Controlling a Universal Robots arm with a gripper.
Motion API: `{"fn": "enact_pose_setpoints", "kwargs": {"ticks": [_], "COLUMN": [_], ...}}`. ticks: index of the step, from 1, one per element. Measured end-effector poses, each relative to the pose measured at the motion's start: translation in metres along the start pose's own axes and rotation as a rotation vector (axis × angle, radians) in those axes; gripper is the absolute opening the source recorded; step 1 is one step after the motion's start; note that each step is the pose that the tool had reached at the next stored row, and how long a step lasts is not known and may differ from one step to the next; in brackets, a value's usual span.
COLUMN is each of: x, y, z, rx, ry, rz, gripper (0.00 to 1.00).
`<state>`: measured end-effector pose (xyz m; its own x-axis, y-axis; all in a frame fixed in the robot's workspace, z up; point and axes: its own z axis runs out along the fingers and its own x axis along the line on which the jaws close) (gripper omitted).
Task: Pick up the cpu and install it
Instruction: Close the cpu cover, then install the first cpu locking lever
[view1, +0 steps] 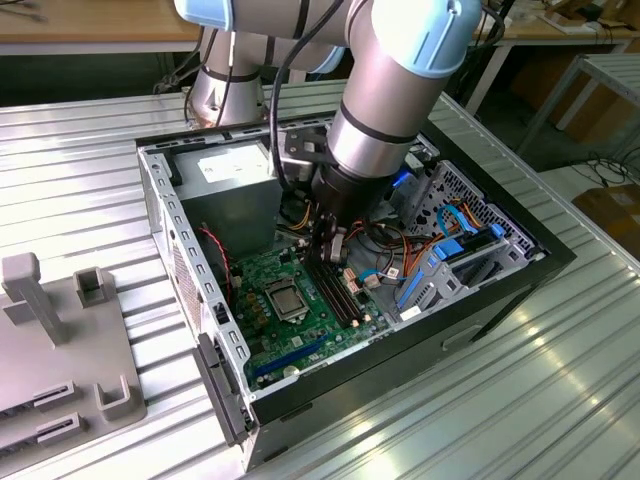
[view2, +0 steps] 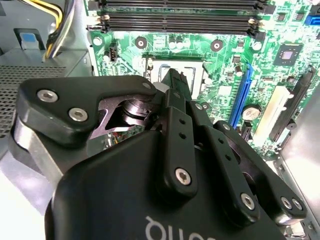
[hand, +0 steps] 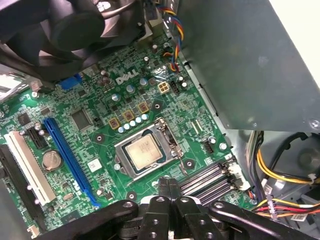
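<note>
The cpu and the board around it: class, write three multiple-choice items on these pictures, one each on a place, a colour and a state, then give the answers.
1. Where does the cpu lie?
A. On the grey stand outside the case
B. In the motherboard's socket
C. Between the hand's fingers

2. What colour is the long slot beside the white slot?
A. Red
B. Yellow
C. Blue

3. How do the hand's fingers stand?
A. Shut together on nothing
B. Spread wide
C. Clamped on a cable

Answers:
1 B: in the first wrist view the cpu sits inside the socket.
2 C: the long slot next to the white slot is blue.
3 A: the hand shows its fingertips pressed together, apart from the cpu.
</note>
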<state>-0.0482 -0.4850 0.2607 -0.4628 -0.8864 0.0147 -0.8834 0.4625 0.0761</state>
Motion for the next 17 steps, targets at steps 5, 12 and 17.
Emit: {"fn": "enact_pose_setpoints", "kwargs": {"ticks": [5, 12, 17], "x": [0.0007, 0.0008, 0.0008], "y": [0.0006, 0.0008, 0.0008], "z": [0.0, 0.0001, 0.0001], "rx": [0.0, 0.0, 0.0], "ry": [0.0002, 0.0001, 0.0001], "rz": [0.0, 0.0, 0.0], "gripper": [0.11, 0.11, 0.11]}}
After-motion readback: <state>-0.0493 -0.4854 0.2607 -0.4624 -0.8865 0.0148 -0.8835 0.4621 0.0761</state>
